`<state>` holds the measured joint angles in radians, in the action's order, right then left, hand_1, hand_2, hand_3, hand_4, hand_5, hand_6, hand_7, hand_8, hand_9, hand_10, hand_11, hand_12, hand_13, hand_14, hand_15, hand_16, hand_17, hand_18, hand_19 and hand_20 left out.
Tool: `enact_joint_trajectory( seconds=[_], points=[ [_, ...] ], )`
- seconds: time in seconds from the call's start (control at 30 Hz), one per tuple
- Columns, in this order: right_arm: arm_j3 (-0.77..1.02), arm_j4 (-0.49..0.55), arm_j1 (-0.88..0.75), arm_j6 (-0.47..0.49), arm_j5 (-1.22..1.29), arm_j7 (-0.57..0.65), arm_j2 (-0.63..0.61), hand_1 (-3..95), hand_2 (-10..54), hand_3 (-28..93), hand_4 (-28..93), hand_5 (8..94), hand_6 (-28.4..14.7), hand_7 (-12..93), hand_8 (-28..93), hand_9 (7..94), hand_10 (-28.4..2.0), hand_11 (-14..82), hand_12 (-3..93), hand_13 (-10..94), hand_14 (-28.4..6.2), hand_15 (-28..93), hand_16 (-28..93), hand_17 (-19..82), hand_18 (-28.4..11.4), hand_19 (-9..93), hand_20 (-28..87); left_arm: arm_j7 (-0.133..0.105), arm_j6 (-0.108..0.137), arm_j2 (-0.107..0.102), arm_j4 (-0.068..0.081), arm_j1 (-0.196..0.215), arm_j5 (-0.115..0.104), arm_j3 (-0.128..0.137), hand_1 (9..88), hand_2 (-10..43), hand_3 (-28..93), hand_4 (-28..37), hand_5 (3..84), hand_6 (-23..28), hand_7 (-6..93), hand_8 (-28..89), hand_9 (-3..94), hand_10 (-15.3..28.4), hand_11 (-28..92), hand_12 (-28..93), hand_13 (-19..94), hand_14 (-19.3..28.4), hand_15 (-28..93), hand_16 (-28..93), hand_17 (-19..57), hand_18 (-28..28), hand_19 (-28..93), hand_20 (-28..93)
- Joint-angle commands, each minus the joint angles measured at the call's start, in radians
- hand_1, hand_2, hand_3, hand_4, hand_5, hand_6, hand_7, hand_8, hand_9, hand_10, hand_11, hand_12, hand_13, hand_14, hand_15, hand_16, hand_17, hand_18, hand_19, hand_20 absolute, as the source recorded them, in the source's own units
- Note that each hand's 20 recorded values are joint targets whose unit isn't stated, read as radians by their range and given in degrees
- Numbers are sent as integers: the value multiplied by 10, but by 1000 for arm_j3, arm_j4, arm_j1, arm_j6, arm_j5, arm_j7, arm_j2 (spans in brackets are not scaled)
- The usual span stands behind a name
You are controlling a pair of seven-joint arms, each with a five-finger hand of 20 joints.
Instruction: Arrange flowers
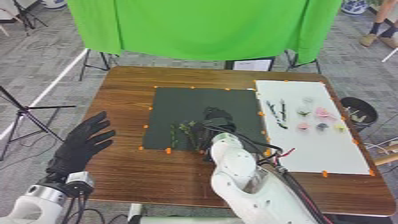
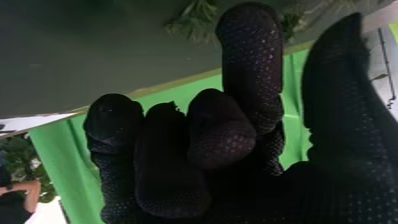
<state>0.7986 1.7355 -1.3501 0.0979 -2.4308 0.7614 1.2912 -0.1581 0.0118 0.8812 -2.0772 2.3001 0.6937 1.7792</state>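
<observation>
My right hand (image 1: 216, 121) is over the dark mat (image 1: 182, 100), beside green sprigs (image 1: 189, 131) lying on its near half. In the right wrist view, the right hand (image 2: 253, 65) has its thumb and one finger straight and the others loosely bent, with nothing seen between thumb and fingers. Beyond the fingertips lies a leafy green sprig (image 2: 193, 17). My left hand (image 1: 82, 142) is open at the table's left edge, away from the stems. On the white sheet (image 1: 311, 152) are dark stems (image 1: 275, 114), a pink flower (image 1: 324, 114) and several small pale blooms (image 1: 322, 127).
Orange markers line the mat and the white sheet on the brown table (image 1: 129, 172). A dark round bin (image 1: 359, 111) stands off the table's right edge. Behind the far edge hangs a green cloth (image 1: 204, 30), with a framed sheet (image 1: 250, 65) below it.
</observation>
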Motion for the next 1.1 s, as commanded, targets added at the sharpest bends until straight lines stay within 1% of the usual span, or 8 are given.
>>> enact_joint_trajectory(
  seconds=[0.03,0.13,0.3,0.43,0.53,0.7,0.83,1.1],
  points=[
    [12,45,1,2,-20,-12,-26,183,-80,837,-214,876,16,455,-59,905,-70,615,506,820,-88,877,439,391,-254,932,509,5,-5,12,-3,19,-3,8,268,-57,693,-264,247,29,214,-116,191,111,221,174,169,156,329,9,-99,221,392,98],
    [25,73,5,-20,-7,-2,-59,180,-78,832,-217,873,14,452,-59,899,-72,615,508,815,-89,877,442,383,-253,932,505,3,-5,14,-5,21,-4,7,268,-57,693,-264,248,29,215,-117,192,112,220,173,169,156,328,9,-99,221,392,98],
    [94,109,24,-73,37,24,-162,178,-72,820,-222,796,-4,436,-71,836,-97,591,500,745,-108,853,435,318,-245,891,493,-4,-1,20,-11,34,-3,19,267,-57,695,-263,247,29,214,-116,191,111,220,174,169,156,328,9,-99,221,392,98],
    [162,91,46,-88,94,63,-255,164,-90,811,-242,755,-12,441,-80,807,-106,579,487,715,-117,840,420,296,-242,866,499,-5,0,23,-13,45,-2,28,267,-56,695,-261,248,29,213,-116,191,111,220,173,169,157,328,9,-99,221,392,98],
    [184,59,59,-94,90,91,-314,161,-94,813,-252,706,-29,421,-94,733,-126,573,478,658,-126,831,405,264,-238,834,503,-6,1,27,-16,53,-1,30,268,-55,695,-263,248,29,213,-116,192,111,221,173,169,156,328,9,-99,221,392,98],
    [218,-17,85,-39,126,133,-341,146,-95,807,-278,570,-61,421,-115,608,-143,575,457,551,-147,823,379,225,-245,803,518,-8,4,26,-17,56,-2,30,267,-55,696,-262,248,28,214,-116,192,112,221,173,170,156,328,9,-99,221,392,98],
    [220,-70,106,17,151,142,-344,132,-95,799,-282,503,-79,451,-142,543,-151,591,453,526,-156,830,364,213,-248,795,526,-7,6,31,-16,52,-1,27,268,-55,696,-263,247,29,214,-116,192,111,220,173,170,156,328,9,-99,221,392,98],
    [202,-137,138,92,190,131,-345,124,-95,778,-283,470,-87,458,-153,506,-158,600,460,505,-161,835,357,197,-252,783,533,-8,9,40,-16,52,-1,25,268,-55,697,-264,248,29,213,-116,192,112,220,173,170,156,328,9,-99,221,392,98]
  ],
)
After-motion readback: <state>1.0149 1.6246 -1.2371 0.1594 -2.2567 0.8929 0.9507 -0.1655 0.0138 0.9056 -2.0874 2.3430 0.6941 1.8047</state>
